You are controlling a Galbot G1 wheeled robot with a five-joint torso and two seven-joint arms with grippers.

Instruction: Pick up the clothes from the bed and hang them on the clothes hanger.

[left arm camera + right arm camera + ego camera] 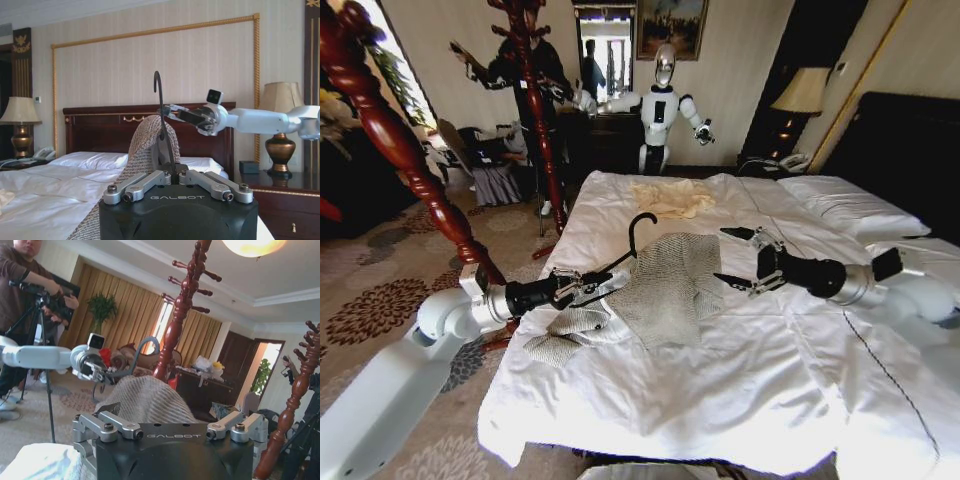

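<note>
The grey-beige ribbed clothes (665,285) lie partly raised in the middle of the bed (740,400). From the bed's left side, my left gripper (588,287) is shut on the thin black clothes hanger (638,228), whose curved hook rises above the knit. In the left wrist view the knit (145,145) drapes over the hanger (159,95) just beyond the shut gripper (172,174). My right gripper (730,257) hovers open just right of the cardigan, its fingers spread and holding nothing. In the right wrist view the cardigan (145,400) sits right in front.
A small cream garment (670,197) lies farther up the bed, with white pillows (840,200) and the dark headboard (910,150) to the right. Red wooden coat stands (390,140) (535,110) rise left of the bed. Another robot (662,110) stands beyond the bed's far end.
</note>
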